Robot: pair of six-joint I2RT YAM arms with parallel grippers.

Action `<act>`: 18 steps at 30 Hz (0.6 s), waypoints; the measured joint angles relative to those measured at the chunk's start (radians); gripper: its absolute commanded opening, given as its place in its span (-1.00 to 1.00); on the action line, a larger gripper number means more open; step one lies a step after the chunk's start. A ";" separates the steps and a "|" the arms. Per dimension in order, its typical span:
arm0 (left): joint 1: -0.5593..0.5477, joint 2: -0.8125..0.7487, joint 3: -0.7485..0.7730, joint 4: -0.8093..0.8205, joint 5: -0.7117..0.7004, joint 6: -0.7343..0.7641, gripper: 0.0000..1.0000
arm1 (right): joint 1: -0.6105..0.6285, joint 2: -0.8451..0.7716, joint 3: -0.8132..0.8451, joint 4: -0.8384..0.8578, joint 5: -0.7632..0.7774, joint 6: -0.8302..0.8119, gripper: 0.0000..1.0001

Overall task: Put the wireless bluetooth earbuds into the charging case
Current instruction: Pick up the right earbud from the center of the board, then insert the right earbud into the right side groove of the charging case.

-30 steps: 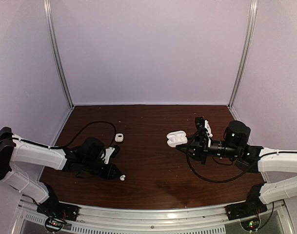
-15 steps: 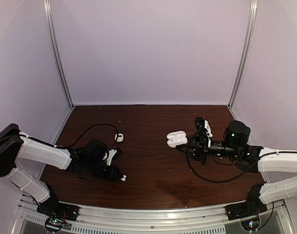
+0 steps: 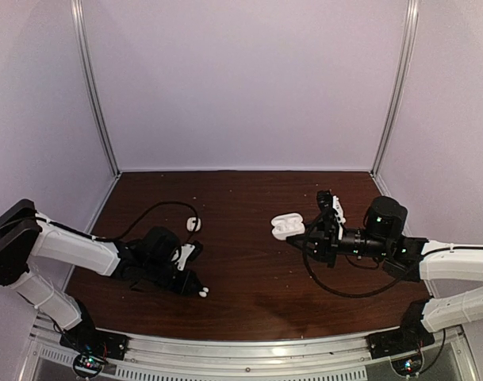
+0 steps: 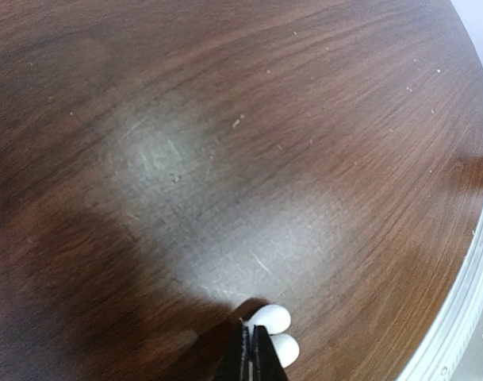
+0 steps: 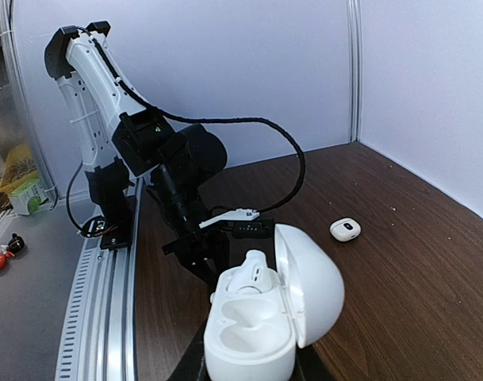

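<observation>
My left gripper (image 3: 196,287) is low on the table at front left, its jaws shut on the stem of a tiny white earbud (image 3: 203,293). In the left wrist view the closed fingertips (image 4: 253,351) pinch the earbud (image 4: 271,319), which touches the wood. My right gripper (image 3: 301,235) is shut on an open white charging case (image 3: 287,226), holding it above the table's middle right. In the right wrist view the case (image 5: 265,333) has its lid up, one earbud (image 5: 253,275) seated in the far slot, and the near slot empty.
A small closed white case (image 3: 193,225) lies on the table behind the left gripper; it also shows in the right wrist view (image 5: 346,229). A black cable (image 3: 158,205) on the left arm arcs above the table. Another cable (image 3: 336,286) hangs under the right arm.
My left gripper has slid a little right and toward the front edge, with the earbud moving along at its tips. The right arm and the open case have not moved.
</observation>
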 measured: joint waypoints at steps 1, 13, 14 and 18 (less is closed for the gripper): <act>-0.002 0.000 0.000 -0.002 0.003 0.003 -1.00 | 0.000 0.000 0.000 0.000 0.000 0.000 -1.00; -0.006 -0.171 0.146 -0.074 -0.030 0.189 -1.00 | 0.000 0.002 0.000 0.000 0.000 -0.002 -1.00; -0.006 -0.185 0.171 -0.077 -0.034 0.216 -1.00 | 0.000 0.006 0.000 0.002 0.000 -0.002 -1.00; -0.008 -0.232 0.248 -0.093 -0.040 0.322 -1.00 | 0.000 0.048 0.000 0.002 -0.021 0.001 -1.00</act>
